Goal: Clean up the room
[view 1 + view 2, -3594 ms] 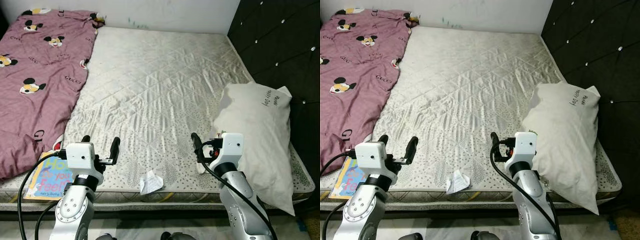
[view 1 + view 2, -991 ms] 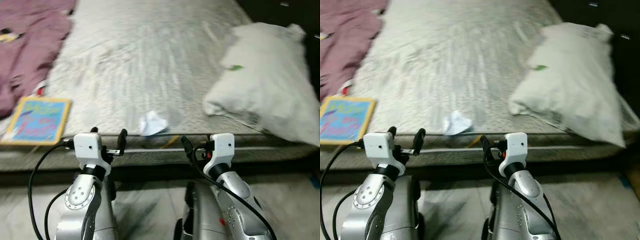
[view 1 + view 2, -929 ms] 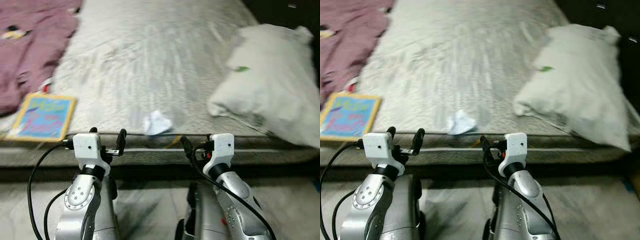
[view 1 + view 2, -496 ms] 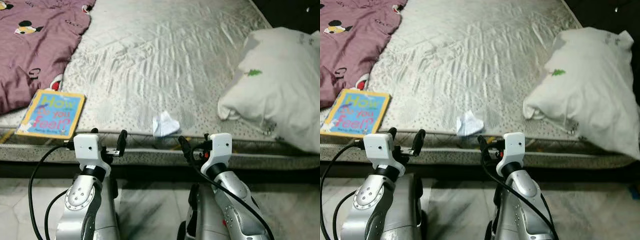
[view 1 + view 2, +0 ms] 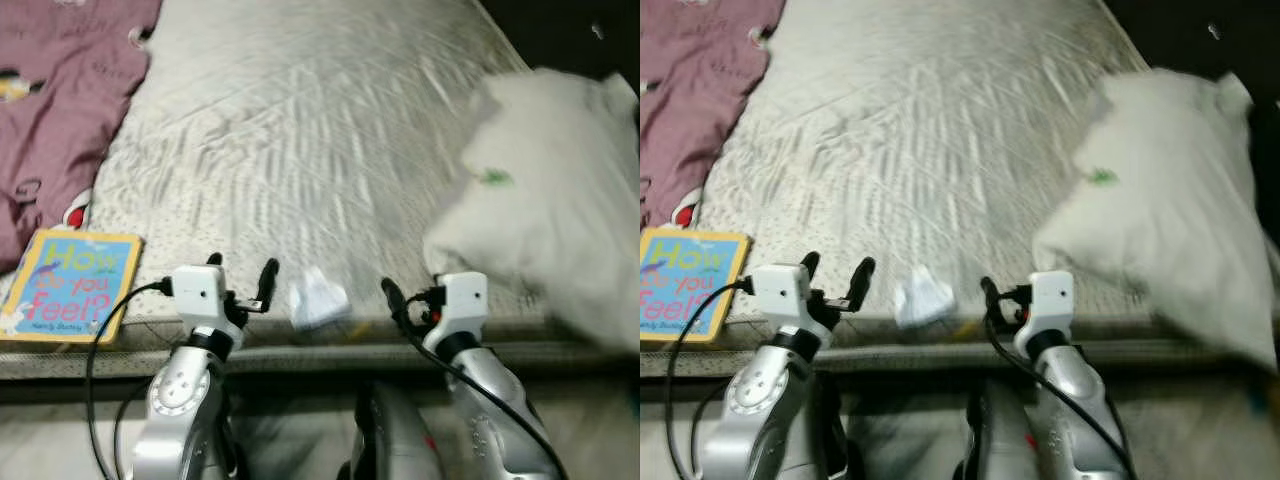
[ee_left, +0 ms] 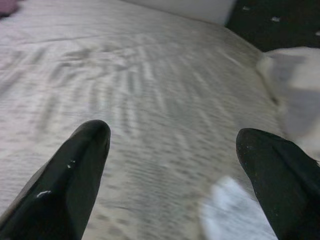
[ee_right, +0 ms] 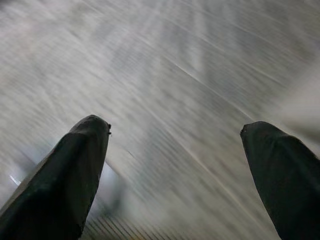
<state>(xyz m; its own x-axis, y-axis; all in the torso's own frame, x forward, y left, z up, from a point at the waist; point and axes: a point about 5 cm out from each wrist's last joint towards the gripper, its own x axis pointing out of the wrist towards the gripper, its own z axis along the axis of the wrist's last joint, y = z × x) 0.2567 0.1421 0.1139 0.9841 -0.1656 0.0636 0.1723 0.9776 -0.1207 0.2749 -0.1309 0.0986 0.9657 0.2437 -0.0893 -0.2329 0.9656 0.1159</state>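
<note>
Crumpled paper (image 5: 318, 298) lies at the mattress (image 5: 300, 130) front edge, between your two grippers and nearer the left one. Your left gripper (image 5: 240, 282) hovers just beside it, fingers spread wide, holding nothing. Your right gripper (image 7: 175, 170) is also wide open and empty over the mattress edge. Book (image 5: 62, 286) lies flat at the left corner, blanket (image 5: 55, 110) behind it. Pillow (image 5: 545, 200) bulks close on the right, blurred.
</note>
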